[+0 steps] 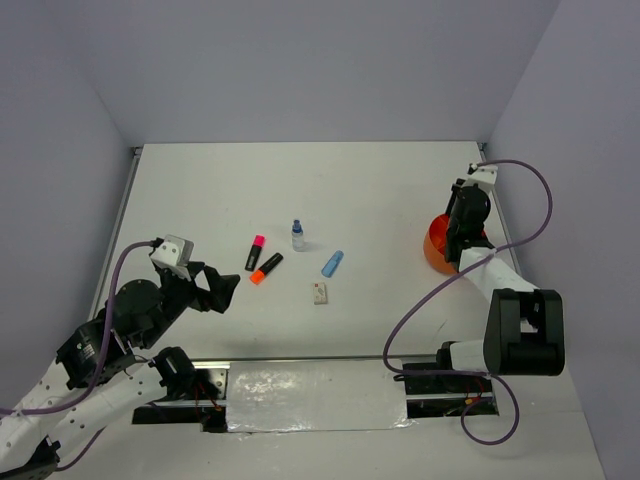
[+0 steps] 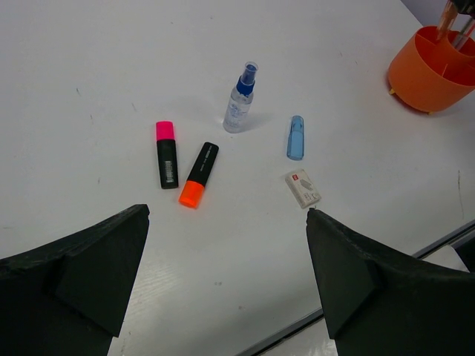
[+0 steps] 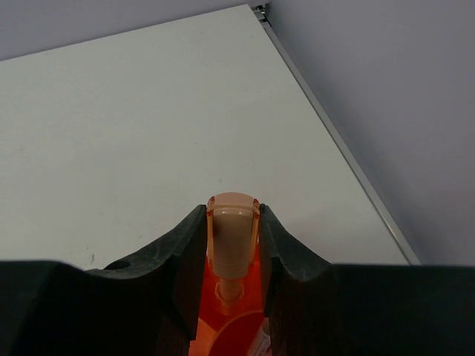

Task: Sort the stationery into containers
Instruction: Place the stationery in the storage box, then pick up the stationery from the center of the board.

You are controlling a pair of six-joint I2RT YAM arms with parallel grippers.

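Observation:
My right gripper [image 3: 233, 216] is shut on the peach marker [image 3: 233, 233] and holds it upright over the orange bowl [image 3: 239, 335], which stands at the right [image 1: 434, 252]. On the table's middle lie the pink-capped highlighter [image 2: 166, 154], the orange-capped highlighter [image 2: 199, 174], the blue-capped clear bottle [image 2: 240, 108] standing upright, the blue marker [image 2: 295, 137] and the white eraser-like block [image 2: 303, 188]. My left gripper [image 2: 227, 213] is open and empty, near the front left, short of these items. Thin pens [image 2: 451, 16] stick out of the bowl [image 2: 430, 70].
Grey walls close the table at the back and both sides. A metal rail runs along the table's right edge [image 3: 349, 163]. A shiny plate [image 1: 315, 395] lies between the arm bases at the front edge.

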